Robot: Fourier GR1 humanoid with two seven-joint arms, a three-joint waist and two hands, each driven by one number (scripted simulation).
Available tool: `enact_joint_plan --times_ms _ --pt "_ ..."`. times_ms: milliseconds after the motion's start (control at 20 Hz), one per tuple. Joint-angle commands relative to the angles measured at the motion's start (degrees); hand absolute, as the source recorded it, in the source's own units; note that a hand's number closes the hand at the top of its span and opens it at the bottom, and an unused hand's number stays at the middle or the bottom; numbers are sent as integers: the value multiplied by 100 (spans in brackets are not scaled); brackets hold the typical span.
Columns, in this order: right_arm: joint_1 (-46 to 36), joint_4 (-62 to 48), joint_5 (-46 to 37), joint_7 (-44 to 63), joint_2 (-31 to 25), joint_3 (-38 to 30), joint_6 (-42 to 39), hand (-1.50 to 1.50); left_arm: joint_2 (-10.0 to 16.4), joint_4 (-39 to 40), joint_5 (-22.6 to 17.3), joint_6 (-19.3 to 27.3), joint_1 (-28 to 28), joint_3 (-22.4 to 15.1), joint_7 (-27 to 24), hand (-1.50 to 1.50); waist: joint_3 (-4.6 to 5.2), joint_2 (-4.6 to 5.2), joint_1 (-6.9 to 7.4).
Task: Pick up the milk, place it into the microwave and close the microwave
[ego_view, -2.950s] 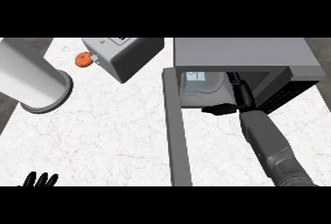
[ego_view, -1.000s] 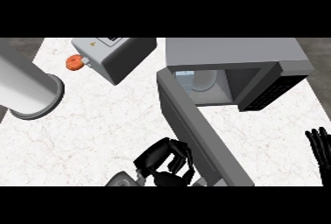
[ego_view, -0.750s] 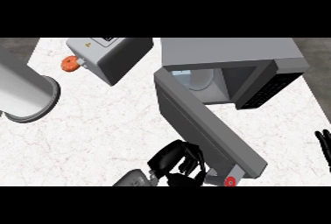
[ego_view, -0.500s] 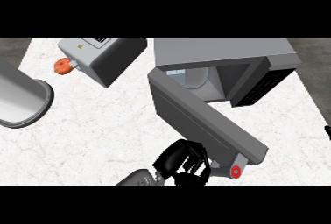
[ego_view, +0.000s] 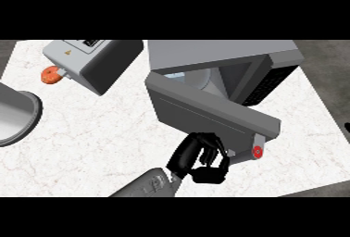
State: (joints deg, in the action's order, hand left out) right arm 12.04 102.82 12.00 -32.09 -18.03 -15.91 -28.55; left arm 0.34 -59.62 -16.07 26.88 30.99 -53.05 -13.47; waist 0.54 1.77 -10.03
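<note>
With the milk standing inside the microwave, press the left hand, fingers curled and grasping nothing, against the half-open door near its free edge, pushing squarely until it seats.

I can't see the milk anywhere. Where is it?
In the head view, the milk sits inside the microwave, upper middle, just behind its partly open door.

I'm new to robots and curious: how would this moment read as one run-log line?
step: close microwave | left hand: at door outer face | door: partly open | milk: inside, mostly hidden | right hand: out of view
</note>
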Motion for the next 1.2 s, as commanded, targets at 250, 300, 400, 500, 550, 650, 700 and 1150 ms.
enact_joint_plan --times_ms 250,300,400,500,550,650,700,1150 --pt "-200 151 476 284 -321 -44 -347 -150 -33 -13 -1170 594 600 481 -710 150 3 125 -367" --pt "-274 158 513 424 -345 -11 -320 -150 -33 107 -1233 554 754 469 -690 150 2 142 -354" --pt "-260 249 586 462 -366 -22 -337 -150 -33 185 -1499 597 886 627 -726 150 4 149 -477" --pt "-373 316 676 584 -519 -65 -387 -150 -33 364 -1641 640 1039 717 -775 150 8 166 -502" --pt "-363 247 611 572 -492 -35 -368 -150 -33 381 -1751 701 1217 790 -752 150 -6 177 -532" --pt "-374 258 726 631 -589 -80 -450 -150 -34 671 -1904 629 1373 897 -765 150 -14 194 -547" --pt "-448 238 758 642 -649 -168 -421 -150 -34 714 -2006 659 1441 952 -812 150 -14 195 -537" --pt "-742 189 1065 974 -939 -279 -457 -150 -34 1134 -2584 508 1960 1237 -1192 150 -5 304 -668"
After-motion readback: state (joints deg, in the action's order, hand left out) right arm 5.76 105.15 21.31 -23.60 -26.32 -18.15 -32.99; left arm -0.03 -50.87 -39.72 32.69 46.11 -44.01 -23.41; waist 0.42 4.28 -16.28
